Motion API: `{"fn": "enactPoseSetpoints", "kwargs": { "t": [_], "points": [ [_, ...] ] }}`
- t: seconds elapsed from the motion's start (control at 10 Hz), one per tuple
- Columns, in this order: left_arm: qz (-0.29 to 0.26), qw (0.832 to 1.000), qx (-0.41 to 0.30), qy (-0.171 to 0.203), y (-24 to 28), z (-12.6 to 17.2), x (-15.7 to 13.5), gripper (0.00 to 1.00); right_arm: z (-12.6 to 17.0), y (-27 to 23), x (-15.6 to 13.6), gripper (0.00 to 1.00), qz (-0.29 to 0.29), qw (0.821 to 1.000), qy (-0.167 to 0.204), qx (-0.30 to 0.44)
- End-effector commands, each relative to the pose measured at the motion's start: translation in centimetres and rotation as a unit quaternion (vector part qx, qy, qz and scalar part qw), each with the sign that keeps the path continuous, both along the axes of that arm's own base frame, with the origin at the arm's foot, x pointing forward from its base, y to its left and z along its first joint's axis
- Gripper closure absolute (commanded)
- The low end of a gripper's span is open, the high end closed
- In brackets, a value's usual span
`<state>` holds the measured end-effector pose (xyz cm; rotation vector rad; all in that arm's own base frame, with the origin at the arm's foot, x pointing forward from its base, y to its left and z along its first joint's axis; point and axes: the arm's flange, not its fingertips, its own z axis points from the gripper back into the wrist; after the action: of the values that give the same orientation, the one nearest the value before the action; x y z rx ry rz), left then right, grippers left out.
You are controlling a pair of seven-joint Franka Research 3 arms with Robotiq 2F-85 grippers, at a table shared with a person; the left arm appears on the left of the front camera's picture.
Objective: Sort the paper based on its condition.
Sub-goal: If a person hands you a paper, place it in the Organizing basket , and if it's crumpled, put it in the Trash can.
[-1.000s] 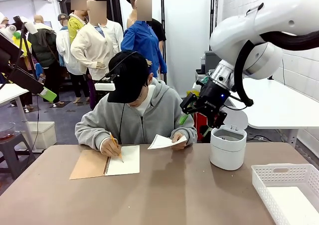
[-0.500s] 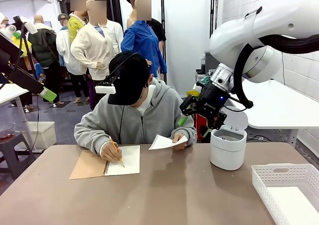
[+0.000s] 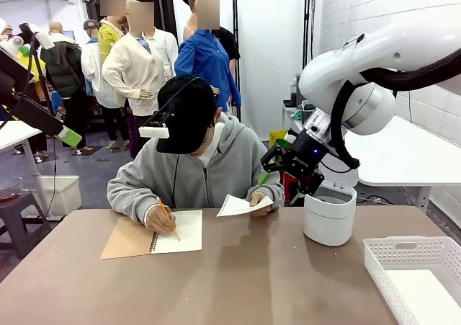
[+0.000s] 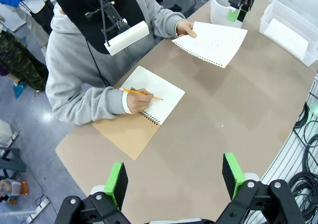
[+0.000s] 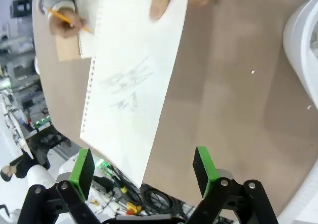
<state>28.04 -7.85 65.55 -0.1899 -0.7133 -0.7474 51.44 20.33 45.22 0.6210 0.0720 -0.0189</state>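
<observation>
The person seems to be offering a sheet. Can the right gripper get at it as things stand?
Probably yes. The right gripper is open, and the smooth sheet, pinched at one edge by the person's hand, hangs free above the table with nothing between.

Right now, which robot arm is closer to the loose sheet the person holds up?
Right. Its gripper hovers beside the sheet, above the bin; the left gripper hangs high across the table.

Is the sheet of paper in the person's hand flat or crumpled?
Flat. The sheet is smooth and spread out, held by one edge in the person's hand above the table, with faint pencil marks on it.
</observation>
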Motion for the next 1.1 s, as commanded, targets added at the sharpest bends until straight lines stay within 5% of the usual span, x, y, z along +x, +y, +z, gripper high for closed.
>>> {"fn": "enactPoseSetpoints", "kwargs": {
  "t": [0.0, 0.6, 1.0],
  "points": [
    [-0.003, 1.0, -0.004, 0.0, 0.1, 0.0, 0.0, 0.0, -1.0, 0.3, 1.1, 0.0, -0.03, 0.999, 0.016, 0.014],
    [-0.003, 1.0, -0.004, 0.0, 0.1, 0.0, 0.0, 0.0, -6.2, 0.5, 1.1, 0.0, -0.114, 0.988, 0.096, 0.043],
    [-0.003, 1.0, -0.004, 0.0, 0.1, 0.0, 0.0, 0.0, -8.0, 2.3, 2.0, 0.0, -0.153, 0.977, 0.111, 0.096]
  ]
}}
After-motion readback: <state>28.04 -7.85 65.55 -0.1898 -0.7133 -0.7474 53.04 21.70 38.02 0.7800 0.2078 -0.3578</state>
